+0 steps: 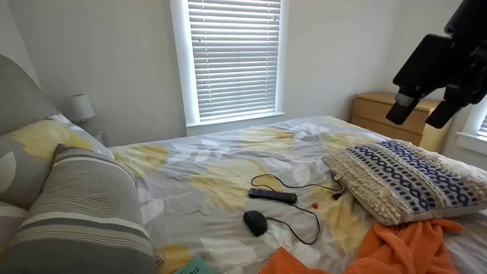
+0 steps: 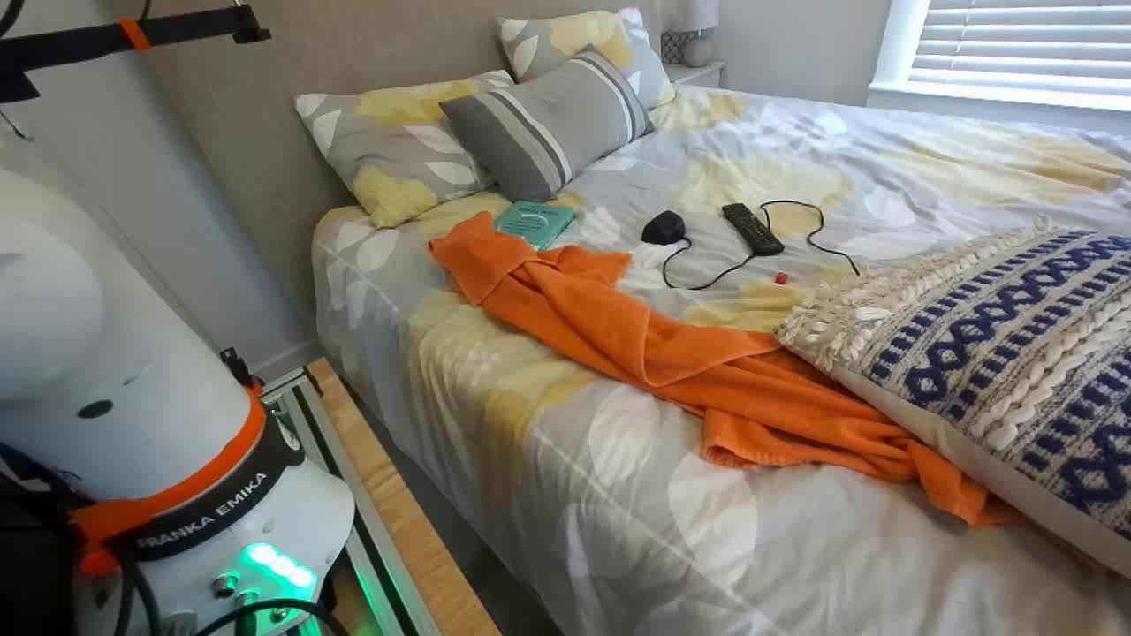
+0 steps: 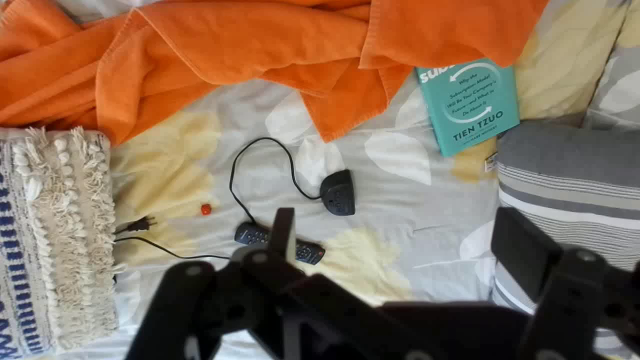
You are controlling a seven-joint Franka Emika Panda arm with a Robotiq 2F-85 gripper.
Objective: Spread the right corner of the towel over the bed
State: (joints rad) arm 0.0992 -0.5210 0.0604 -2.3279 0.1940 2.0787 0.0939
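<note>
2 names legible: arm (image 2: 132,433), "FRANKA EMIKA"; book (image 3: 470,107) partly under the towel (image 3: 260,45), "TIEN TZUO"; pincer (image 1: 417,118) spread wide, empty.

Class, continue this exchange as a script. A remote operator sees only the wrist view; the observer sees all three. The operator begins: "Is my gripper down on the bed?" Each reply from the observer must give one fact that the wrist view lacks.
Observer: No. In an exterior view the gripper hangs in the air, clear of the bed.
Operator: My picture cuts off the towel along the top. Does it hang over the bed's side there?
Observer: No. In an exterior view a bare strip of the bed lies between it and the side facing the robot's base.
Operator: And what furniture stands past the bed's foot?
Observer: A wooden dresser, seen in an exterior view.
</note>
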